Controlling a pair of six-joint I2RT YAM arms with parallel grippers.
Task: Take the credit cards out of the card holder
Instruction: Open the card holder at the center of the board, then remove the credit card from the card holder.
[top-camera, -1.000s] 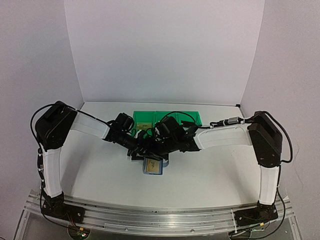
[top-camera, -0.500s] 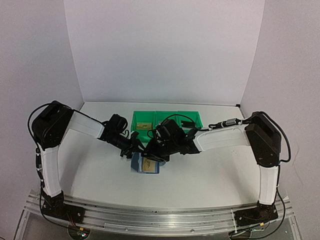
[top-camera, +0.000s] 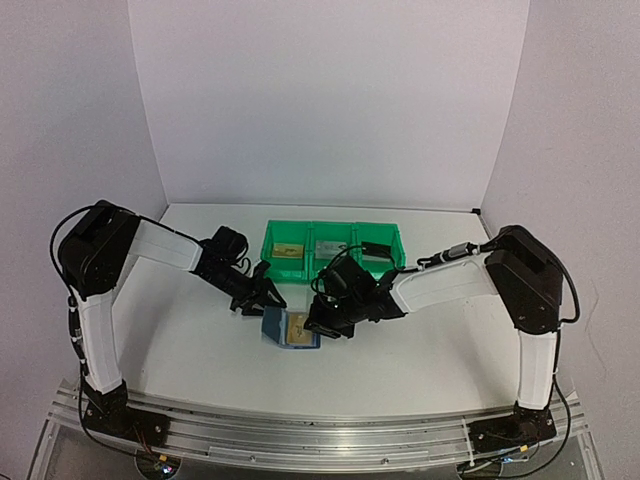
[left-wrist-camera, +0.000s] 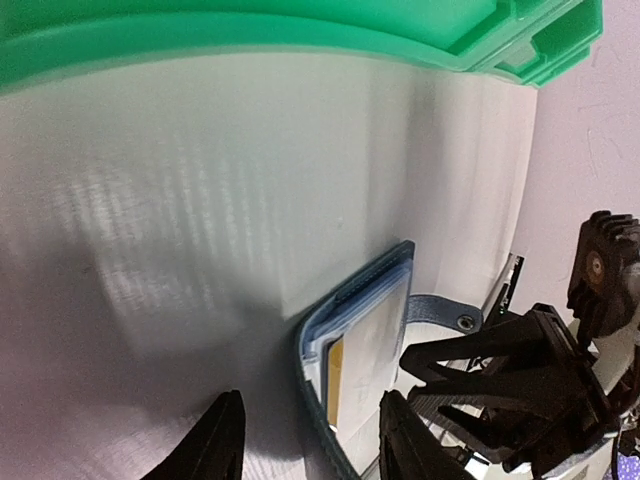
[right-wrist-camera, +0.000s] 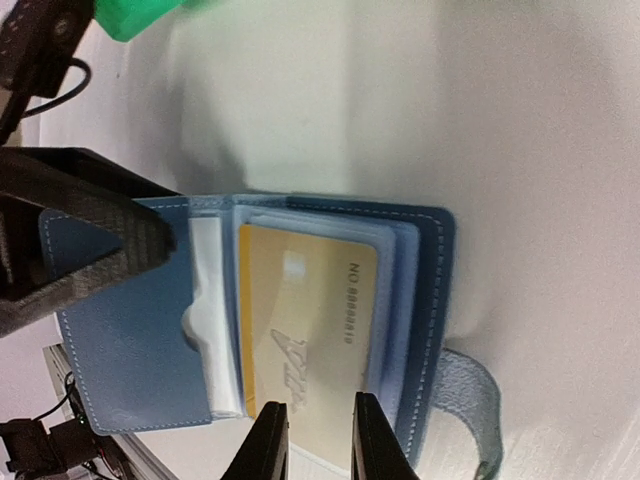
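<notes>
Card holder (right-wrist-camera: 120, 340) — beneath right gripper (right-wrist-camera: 320, 440)

White links on left arm (top-camera: 165, 245) and right arm (top-camera: 445, 283), black joints, looping black cables

The small folding card holder (right-wrist-camera: 130, 370) was blue with pale stitching; the rectangular plastic card (right-wrist-camera: 305, 330) inside was tan-gold with darker raised digits. The moulded plastic bins (left-wrist-camera: 250, 30) were bright green.
</notes>
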